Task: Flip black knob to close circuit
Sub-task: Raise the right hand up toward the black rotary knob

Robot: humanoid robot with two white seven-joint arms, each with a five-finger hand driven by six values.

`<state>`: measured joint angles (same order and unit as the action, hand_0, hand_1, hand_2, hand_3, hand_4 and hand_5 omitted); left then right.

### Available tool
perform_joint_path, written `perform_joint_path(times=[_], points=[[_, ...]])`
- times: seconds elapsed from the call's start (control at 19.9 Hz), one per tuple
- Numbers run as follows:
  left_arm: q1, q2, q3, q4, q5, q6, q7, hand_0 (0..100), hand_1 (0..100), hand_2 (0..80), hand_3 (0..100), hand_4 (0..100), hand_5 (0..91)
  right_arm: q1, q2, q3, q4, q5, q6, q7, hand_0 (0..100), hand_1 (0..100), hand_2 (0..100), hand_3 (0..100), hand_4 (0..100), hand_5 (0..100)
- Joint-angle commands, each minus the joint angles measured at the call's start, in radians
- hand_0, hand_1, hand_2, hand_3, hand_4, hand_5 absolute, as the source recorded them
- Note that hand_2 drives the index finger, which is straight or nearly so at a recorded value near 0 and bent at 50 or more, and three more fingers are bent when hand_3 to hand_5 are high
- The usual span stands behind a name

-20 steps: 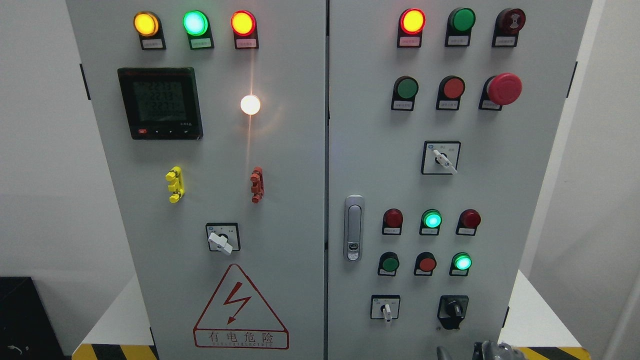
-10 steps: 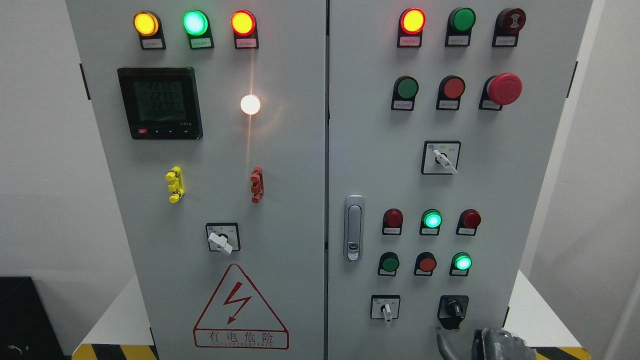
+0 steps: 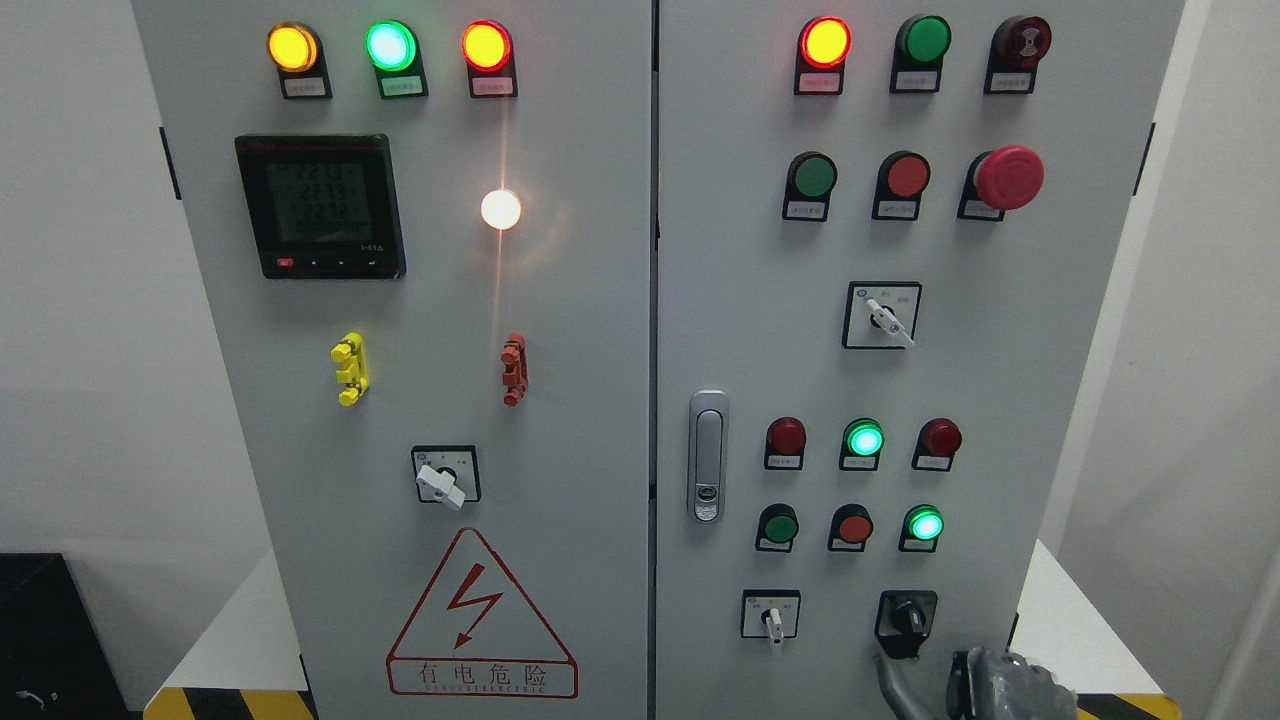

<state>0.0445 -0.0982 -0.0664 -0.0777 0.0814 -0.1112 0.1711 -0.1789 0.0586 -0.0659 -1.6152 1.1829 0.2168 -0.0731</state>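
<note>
My right hand (image 3: pixel 1000 685), grey metal at the lower edge of view, has risen further into sight than a moment ago; a thin finger (image 3: pixel 895 685) points up just left of its bulk. Whether the fingers are open or curled, I cannot tell. The small black rotary knob on its black square plate (image 3: pixel 907 618) sits just above that finger, untouched. I judge the approach nearly complete, with the turn itself not begun.

Industrial site — elec. control cabinet (image 3: pixel 560 300).
</note>
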Motion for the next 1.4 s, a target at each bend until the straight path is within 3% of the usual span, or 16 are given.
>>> perform_joint_path(times=[0.0,1.35], points=[[0.000,0.000,0.000,-0.001,0.000,-0.001,0.004,12,56,0.0,0,0,0.0,-0.014,-0.002,0.003,0.000,0.001,0.013,0.009,0,0,92,100,100,100],[0.000,0.000,-0.001,0.001,0.000,-0.001,0.004,12,56,0.0,0,0,0.0,-0.048,-0.005,-0.003,0.046,0.034,0.027,0.009,0,2,92,100,100,100]])
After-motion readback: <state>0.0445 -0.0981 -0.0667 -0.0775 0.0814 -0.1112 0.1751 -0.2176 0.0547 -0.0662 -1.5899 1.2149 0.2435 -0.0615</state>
